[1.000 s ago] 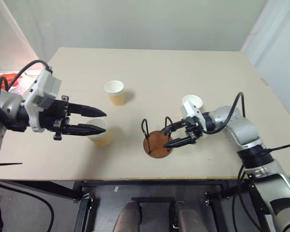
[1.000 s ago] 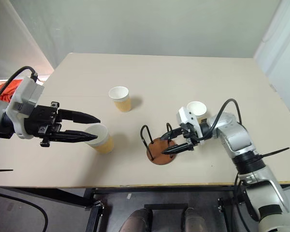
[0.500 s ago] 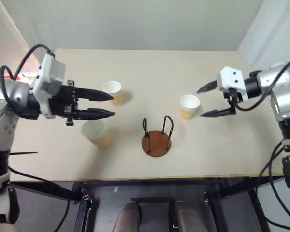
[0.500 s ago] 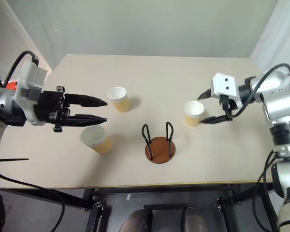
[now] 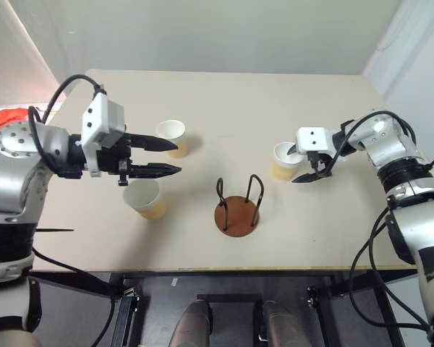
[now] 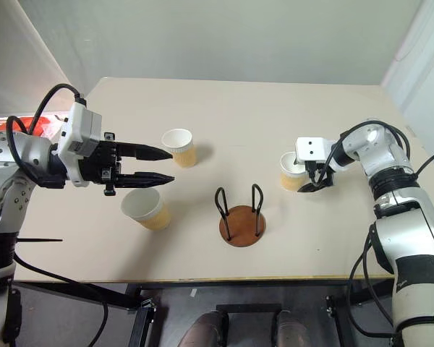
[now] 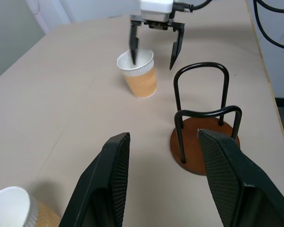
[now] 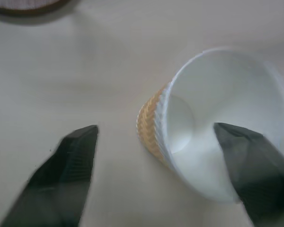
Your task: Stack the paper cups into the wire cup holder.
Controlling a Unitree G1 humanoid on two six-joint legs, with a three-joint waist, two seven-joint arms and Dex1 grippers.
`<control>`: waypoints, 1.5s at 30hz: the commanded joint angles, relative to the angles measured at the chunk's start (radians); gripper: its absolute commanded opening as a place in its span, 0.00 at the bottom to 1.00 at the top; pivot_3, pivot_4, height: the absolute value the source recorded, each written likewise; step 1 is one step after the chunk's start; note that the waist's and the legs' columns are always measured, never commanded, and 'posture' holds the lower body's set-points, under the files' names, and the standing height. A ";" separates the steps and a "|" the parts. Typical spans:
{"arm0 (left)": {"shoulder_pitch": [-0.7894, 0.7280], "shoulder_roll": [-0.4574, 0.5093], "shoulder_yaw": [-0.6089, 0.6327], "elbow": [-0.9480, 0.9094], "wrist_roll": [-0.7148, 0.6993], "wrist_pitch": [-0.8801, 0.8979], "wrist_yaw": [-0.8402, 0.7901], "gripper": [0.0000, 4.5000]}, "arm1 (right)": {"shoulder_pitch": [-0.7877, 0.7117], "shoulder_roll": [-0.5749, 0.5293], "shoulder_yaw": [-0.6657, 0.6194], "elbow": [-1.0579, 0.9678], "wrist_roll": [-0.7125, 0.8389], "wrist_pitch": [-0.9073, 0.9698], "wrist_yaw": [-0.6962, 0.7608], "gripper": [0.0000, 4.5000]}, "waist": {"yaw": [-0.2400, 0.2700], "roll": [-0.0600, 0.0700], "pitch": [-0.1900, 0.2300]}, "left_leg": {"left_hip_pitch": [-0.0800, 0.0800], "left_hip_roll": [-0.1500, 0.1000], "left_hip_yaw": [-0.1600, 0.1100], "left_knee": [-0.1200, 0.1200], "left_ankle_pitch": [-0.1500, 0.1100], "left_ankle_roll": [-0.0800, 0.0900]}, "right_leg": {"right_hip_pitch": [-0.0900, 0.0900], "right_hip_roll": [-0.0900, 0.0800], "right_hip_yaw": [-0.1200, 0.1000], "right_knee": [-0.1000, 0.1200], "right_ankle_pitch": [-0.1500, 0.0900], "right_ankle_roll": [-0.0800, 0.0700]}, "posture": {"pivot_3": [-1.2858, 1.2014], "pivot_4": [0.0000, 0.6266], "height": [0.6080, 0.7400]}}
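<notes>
The desk point(image 6: 289, 116) is carrying an empty wire cup holder point(image 6: 241, 218) near its front edge and three upright paper cups around it. The right hand point(image 6: 309, 177) is straddling the right cup point(image 6: 291, 172), one finger inside the rim and one outside, jaws apart, not yet gripping. The left hand point(image 6: 158, 164) is hovering level, jaws part open, between the far cup point(image 6: 179, 147) and the near-left cup point(image 6: 145, 208). Judged step: the first grasp. The next move calls for pinching the wall, lifting, and lowering between the loops.

3 paper cups point(image 5: 146, 199) upright round empty wire cup holder point(image 5: 237, 210).
</notes>
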 commanded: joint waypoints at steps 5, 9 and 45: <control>0.011 0.036 0.057 -0.042 -0.021 0.030 0.014 0.55 | -0.061 0.015 -0.024 0.046 -0.023 -0.048 -0.016 0.33 | 0.000 0.000 0.000 | 0.001 0.000 0.000 0.000 0.000 -0.001 | 0.000 0.000 0.000 0.001 0.000 0.000 | 0.52 0.24 1.00; 0.024 0.043 0.067 -0.042 -0.023 0.027 0.011 0.55 | -0.094 -0.011 -0.072 0.008 0.044 -0.016 0.090 0.02 | 0.000 0.000 0.000 | 0.001 0.000 0.000 0.000 0.001 -0.001 | 0.001 0.000 0.000 0.001 0.000 -0.001 | 0.52 0.24 1.00; 0.134 0.216 0.046 -0.049 0.097 -0.075 -0.092 0.55 | 0.059 -0.112 0.101 -0.895 0.579 0.407 0.252 0.44 | -0.007 -0.003 -0.001 | 0.004 0.010 0.001 0.000 -0.002 -0.005 | 0.001 0.009 0.000 0.004 -0.010 -0.008 | 0.52 0.24 1.00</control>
